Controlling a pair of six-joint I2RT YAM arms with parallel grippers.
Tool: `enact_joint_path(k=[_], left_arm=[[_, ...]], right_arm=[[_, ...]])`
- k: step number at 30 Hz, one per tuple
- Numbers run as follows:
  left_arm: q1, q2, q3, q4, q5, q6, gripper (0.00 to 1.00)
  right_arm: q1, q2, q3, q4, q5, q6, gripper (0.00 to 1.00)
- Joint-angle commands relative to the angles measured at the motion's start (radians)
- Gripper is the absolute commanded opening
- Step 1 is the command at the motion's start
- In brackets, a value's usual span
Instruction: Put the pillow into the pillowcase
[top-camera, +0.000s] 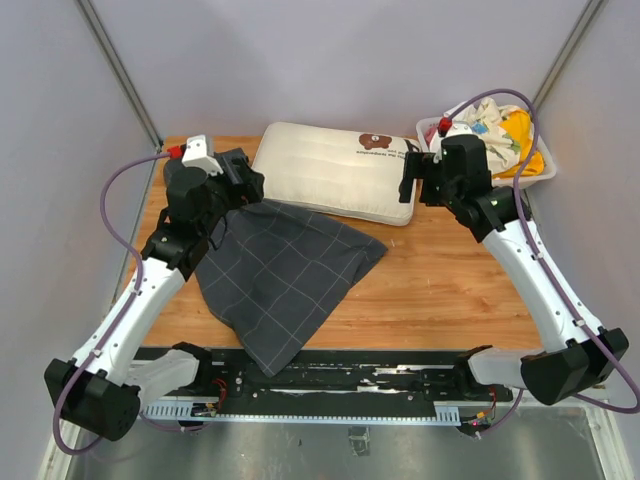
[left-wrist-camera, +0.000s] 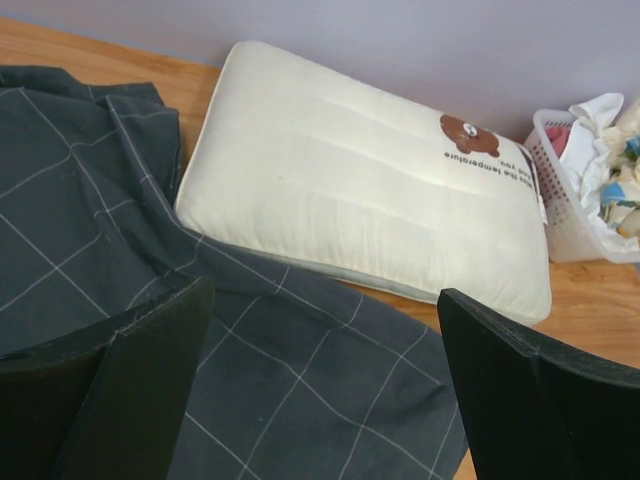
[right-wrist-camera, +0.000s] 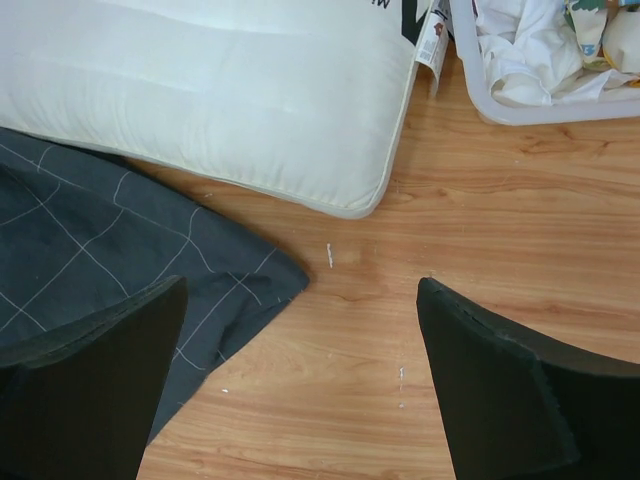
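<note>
Left gripper (left-wrist-camera: 325, 292) and right gripper (right-wrist-camera: 302, 287) gape empty; basket (right-wrist-camera: 545, 108) holds cloths (right-wrist-camera: 520, 50); pillowcase (top-camera: 280, 270) seems flat.

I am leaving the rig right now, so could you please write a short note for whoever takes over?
Left gripper: open, empty, above the pillowcase.
Right gripper: open, empty, above the table by the pillow's near right corner.
Pillow: flat at the table's far edge, fully outside the pillowcase.
Pillowcase: spread in front of it, against its near edge.
Done: nothing yet.
Left: open the pillowcase, slide the pillow in.
</note>
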Motion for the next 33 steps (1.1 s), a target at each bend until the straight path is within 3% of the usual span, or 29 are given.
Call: enact_joint_path(k=[1,9,14,23,27,33], left_arm=[[-0.001,0.013,0.008,-0.009,0.003,0.017,0.99],[-0.002,-0.006,-0.023,-0.006,0.010,0.045,0.99],[-0.001,0.010,-0.009,-0.143,0.069,0.025,0.99],[-0.027,-0.098,-0.240,-0.238,0.201,-0.154,0.97],[-0.094,-0.048,-0.262,-0.196,0.208,-0.167,0.99],[-0.280,0.165,-0.140,-0.162,0.139,-0.082,0.99]], right_arm=[[0.014,-0.044,-0.012,0.058,-0.033,-0.023,0.98],[0.014,-0.071,-0.071,0.103,-0.105,-0.035,0.99],[0.014,-0.057,-0.109,0.080,-0.133,-0.037,0.99],[0.013,-0.019,-0.286,0.126,-0.178,-0.006,0.99],[0.013,0.019,-0.321,0.157,-0.185,0.012,0.99],[0.004,0.084,-0.257,0.131,-0.172,0.007,0.98]])
